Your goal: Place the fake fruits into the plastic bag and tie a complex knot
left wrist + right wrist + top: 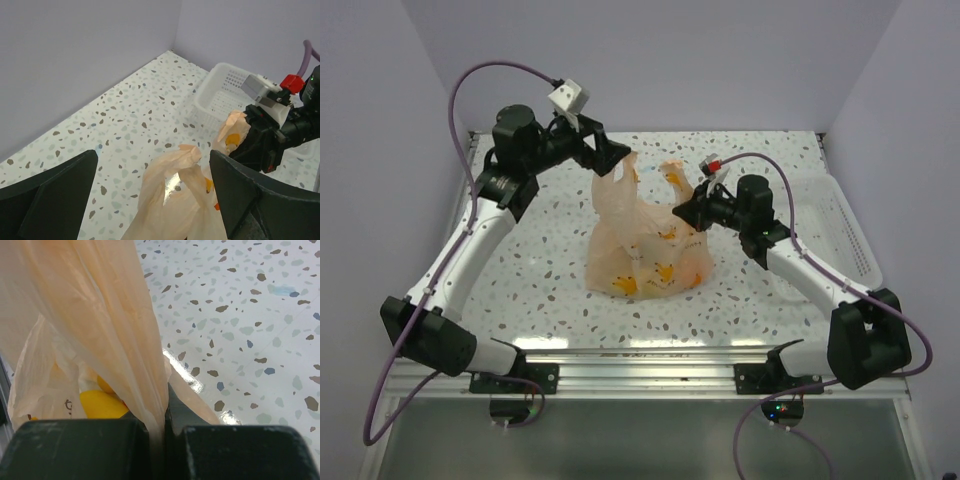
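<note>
The peach-orange plastic bag [645, 245] stands in the middle of the table. An orange fake fruit shows through its film. Yellow printed fruit [102, 405] shows on the bag [90, 300] in the right wrist view. My left gripper [620, 160] is open at the bag's upper left. The left handle loop [172, 172] stands loose between its wide-apart fingers [55, 197], touching neither. My right gripper [686, 212] is shut on the bag's right handle, with the film pinched between its fingertips [160, 435]. A knot is not in view.
A white plastic tray [840, 230] lies at the table's right edge, also seen beyond the right arm [280, 130] as the tray [220, 92]. Lilac walls close the back and both sides. A metal rail runs along the near edge.
</note>
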Robot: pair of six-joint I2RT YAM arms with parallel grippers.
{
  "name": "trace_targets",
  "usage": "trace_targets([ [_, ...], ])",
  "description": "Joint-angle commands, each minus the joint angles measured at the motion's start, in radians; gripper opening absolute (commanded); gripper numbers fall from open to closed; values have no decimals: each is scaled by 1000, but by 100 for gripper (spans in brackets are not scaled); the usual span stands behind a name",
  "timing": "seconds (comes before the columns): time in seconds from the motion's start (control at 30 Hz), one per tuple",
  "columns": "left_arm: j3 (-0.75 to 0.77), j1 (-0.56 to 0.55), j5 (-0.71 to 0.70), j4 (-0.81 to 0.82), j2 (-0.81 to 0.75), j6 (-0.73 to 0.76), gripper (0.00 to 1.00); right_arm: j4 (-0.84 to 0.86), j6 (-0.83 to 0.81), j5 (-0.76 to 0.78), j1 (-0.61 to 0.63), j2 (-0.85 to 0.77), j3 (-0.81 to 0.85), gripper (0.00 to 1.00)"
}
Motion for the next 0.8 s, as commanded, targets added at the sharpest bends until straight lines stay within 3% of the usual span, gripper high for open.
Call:
trace_targets([
  [0.0, 38, -21, 9, -17, 23, 63, 100, 7, -49, -21, 6, -43, 10, 0],
  [0.23, 41, -55, 73, -64, 68, 110, 100, -8, -72, -20, 8, -46, 12, 0],
  [0.3, 44, -55, 96, -77, 74, 112, 91, -11, -74, -15, 6, -46, 14, 0],
  [0.33, 47, -53, 101, -90, 78, 112, 84, -14, -77, -14, 6, -48, 15, 0],
  [0.37, 55, -54, 107, -95, 80, 112, 59, -22, -78, -14, 6, -46, 17, 0],
  [0.43, 63, -44, 128, -77, 66, 109, 23, -39, -81, -8, 6, -46, 30, 0],
  [0.47, 54, -36, 141, -54, 56, 83, 0, -66, -84, -15, 4, -45, 38, 0],
  [0.5, 43, -16, 197, -23, 43, 66, 0, -86, -92, -26, 6, -45, 50, 0],
  [0.57, 8, 2, 301, 63, 6, 22, 0, -141, -92, -58, -5, -54, 98, 23],
  [0.67, -25, 4, 352, 87, -20, 11, 0, -244, -113, -115, -26, -68, 199, 69],
  [0.77, -63, 2, 388, 122, -37, 6, 0, -284, -100, -159, -48, -109, 286, 91],
])
